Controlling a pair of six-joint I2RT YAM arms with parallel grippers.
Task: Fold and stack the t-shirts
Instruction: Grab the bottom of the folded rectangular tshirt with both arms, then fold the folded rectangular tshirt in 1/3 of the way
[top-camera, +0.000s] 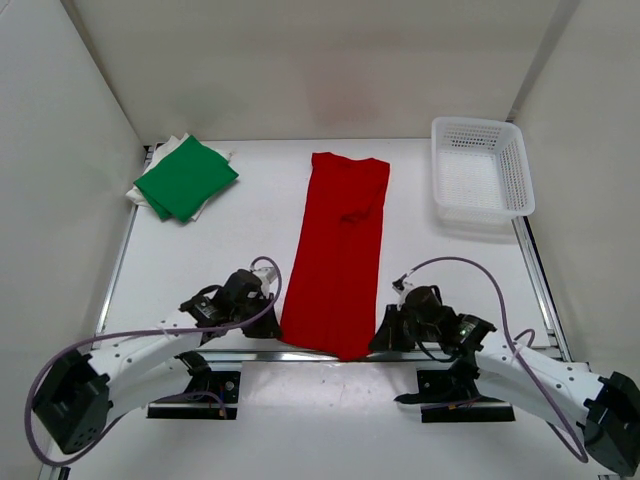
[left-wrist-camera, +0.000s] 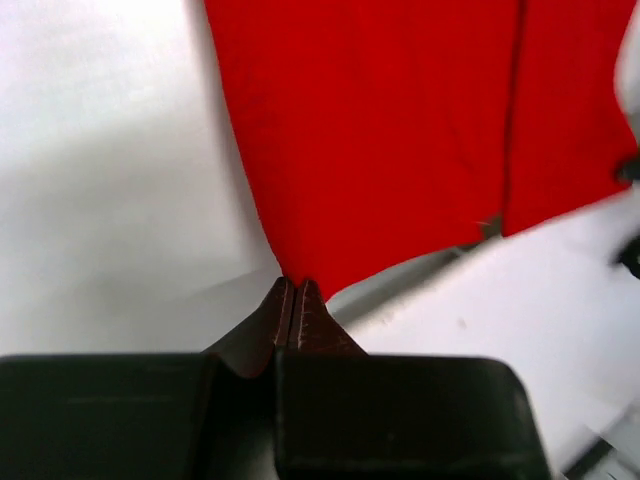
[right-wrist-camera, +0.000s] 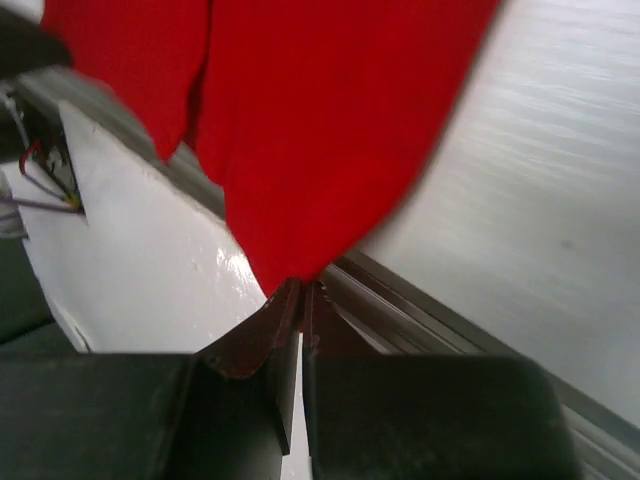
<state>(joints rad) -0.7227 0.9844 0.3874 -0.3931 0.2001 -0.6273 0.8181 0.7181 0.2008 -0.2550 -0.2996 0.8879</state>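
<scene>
The table (top-camera: 200, 270) holds a red t-shirt (top-camera: 338, 250), a white t-shirt (top-camera: 172, 147) and a basket (top-camera: 478, 122).

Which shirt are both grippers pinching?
The red shirt, spread mid-table; left gripper and right gripper grip its near corners. Green shirt and white shirt sit folded far left.

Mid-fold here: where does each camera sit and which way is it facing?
Top external: above and behind the arms, looking down on the table, red t-shirt, green t-shirt and basket; both arms show.
Left wrist: on the left arm, looking along the left hand, shut on the red t-shirt's near corner.
Right wrist: likewise, right hand pinching the other near corner.
Shared: all see the red t-shirt.
</scene>
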